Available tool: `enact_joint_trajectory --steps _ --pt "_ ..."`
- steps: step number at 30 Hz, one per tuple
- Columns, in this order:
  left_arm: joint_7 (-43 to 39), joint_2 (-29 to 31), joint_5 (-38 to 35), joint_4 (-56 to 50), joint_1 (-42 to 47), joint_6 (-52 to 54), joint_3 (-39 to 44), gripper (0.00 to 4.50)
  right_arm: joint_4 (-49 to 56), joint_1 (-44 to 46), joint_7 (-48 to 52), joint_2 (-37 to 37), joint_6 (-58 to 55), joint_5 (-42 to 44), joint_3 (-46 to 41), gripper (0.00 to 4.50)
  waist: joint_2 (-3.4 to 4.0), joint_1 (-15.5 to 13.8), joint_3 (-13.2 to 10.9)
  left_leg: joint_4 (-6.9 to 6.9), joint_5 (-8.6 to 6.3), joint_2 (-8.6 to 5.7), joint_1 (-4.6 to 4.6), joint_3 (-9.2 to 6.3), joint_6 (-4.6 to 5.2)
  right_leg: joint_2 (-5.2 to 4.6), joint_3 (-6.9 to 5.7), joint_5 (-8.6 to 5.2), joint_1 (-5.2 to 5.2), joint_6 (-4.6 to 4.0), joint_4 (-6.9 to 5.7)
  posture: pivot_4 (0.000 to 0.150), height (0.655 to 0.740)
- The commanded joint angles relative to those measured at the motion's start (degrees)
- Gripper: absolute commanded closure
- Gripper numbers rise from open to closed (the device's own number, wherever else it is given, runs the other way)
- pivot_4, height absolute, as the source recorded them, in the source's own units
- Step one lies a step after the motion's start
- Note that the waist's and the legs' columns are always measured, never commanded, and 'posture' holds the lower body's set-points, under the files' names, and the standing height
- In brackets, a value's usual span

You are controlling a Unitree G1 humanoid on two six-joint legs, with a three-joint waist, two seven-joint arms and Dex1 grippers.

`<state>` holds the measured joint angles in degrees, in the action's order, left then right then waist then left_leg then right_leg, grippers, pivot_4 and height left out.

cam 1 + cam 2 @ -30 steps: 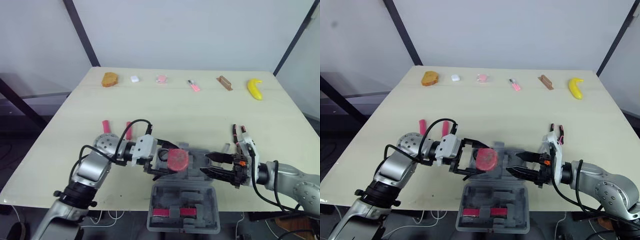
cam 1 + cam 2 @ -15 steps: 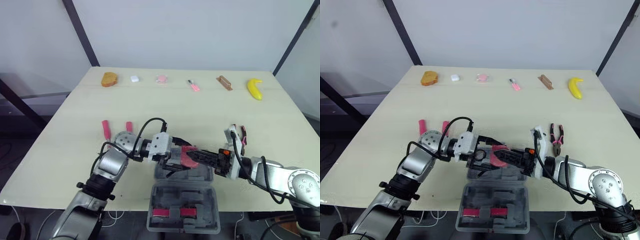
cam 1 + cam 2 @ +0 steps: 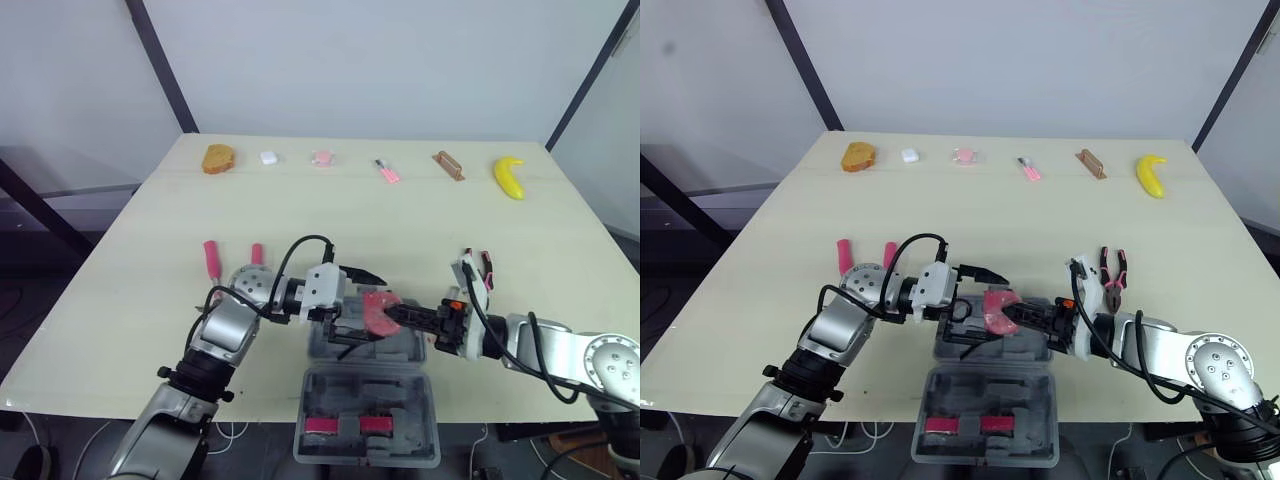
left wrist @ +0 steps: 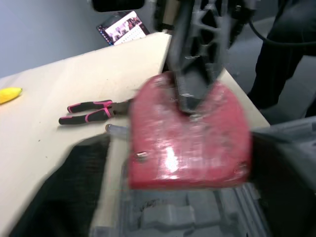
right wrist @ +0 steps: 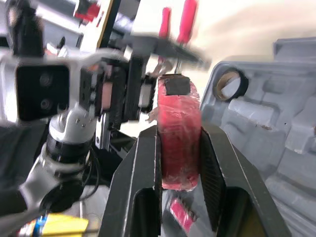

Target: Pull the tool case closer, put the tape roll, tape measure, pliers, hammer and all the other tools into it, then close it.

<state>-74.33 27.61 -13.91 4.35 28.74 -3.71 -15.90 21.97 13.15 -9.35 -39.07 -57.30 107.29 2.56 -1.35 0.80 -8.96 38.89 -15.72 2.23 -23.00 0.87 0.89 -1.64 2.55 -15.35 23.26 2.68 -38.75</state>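
- We had the tool case (image 3: 325,392) close and open, tape roll (image 5: 232,85) inside.
- Our right gripper (image 3: 1012,314) clenched the tape measure (image 3: 996,308) above it; the left gripper (image 3: 980,305) gaped.
- Pliers (image 3: 1112,268) lay outside.

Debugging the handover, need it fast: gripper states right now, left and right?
Left gripper: open, jaws spread beside the tape measure.
Right gripper: shut on the tape measure, above the open tool case.
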Motion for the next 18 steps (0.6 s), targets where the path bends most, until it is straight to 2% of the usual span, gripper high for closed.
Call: enact_joint_trajectory --steps 1,5,7,9,18 --pt "-0.46 1.29 -3.67 -2.59 -0.59 1.77 3.16 0.01 0.66 -1.57 4.53 -3.69 -1.5 1.67 -2.96 3.97 0.0 0.01 0.0 0.0 0.0 0.0 0.0 0.0 0.0 0.0 0.0 0.0 0.0 0.0 0.01 0.15 0.74" --pt "-1.58 3.05 -8.02 -5.15 -1.99 5.12 5.38 0.01 -1.7 -4.94 9.77 -8.99 -3.23 -0.28 -6.03 3.97 0.0 0.01 0.0 0.0 0.0 0.03 -0.01 -0.02 0.01 0.02 -0.02 0.0 0.0 -0.01 0.02 0.15 0.74" --pt "-4.58 5.92 -14.95 -9.6 -4.12 12.27 7.19 0.01 -5.0 -7.77 14.44 -12.4 -5.03 -2.52 -8.8 3.97 -0.01 0.02 -0.01 0.0 0.0 0.02 -0.01 -0.01 0.01 0.02 -0.01 0.0 0.0 0.0 0.02 0.15 0.74" --pt "-6.9 8.62 -18.31 -12.57 -6.16 15.09 8.63 0.01 -8.44 -9.85 18.55 -14.38 -6.24 -5.35 -10.44 3.97 -0.01 0.07 -0.01 -0.01 -0.01 0.03 0.0 0.02 0.01 0.01 0.01 -0.01 0.0 0.0 0.05 0.15 0.74" --pt "-10.03 13.94 -19.64 -18.4 -10.55 15.49 10.39 0.01 -15.99 -13.34 29.27 -11.01 -7.58 -22.35 -7.72 3.97 -0.01 -0.05 -0.01 -0.01 -0.01 0.03 0.02 0.07 0.02 0.06 0.04 -0.01 0.0 0.0 0.07 0.15 0.74"
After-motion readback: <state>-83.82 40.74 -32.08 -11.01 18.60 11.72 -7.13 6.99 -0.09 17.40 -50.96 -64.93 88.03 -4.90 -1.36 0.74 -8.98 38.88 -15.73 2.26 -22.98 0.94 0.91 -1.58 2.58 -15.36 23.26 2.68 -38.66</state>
